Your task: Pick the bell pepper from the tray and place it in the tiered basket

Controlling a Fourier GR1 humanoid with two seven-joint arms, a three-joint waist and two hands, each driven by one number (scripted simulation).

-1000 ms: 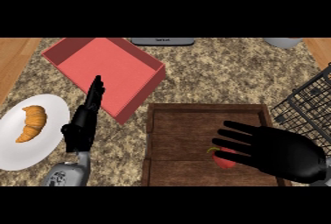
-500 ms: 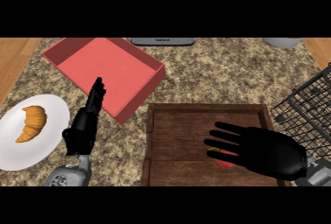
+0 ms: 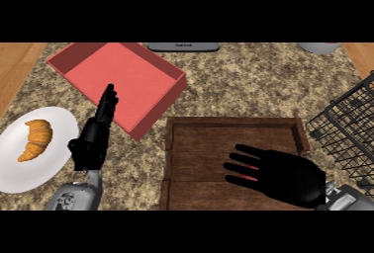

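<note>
The red pepper [image 3: 250, 171] lies in the wooden tray [image 3: 191, 148], almost hidden beneath the right hand [image 3: 286, 174], showing only as slivers between its straight, spread fingers [image 3: 245, 158], basket [image 3: 349, 131] alongside.

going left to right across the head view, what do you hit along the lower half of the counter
white plate with the croissant → left hand, open with fingers up → wooden tray → right hand, open over the tray with a bit of red bell pepper showing between its fingers → black tiered basket
</note>
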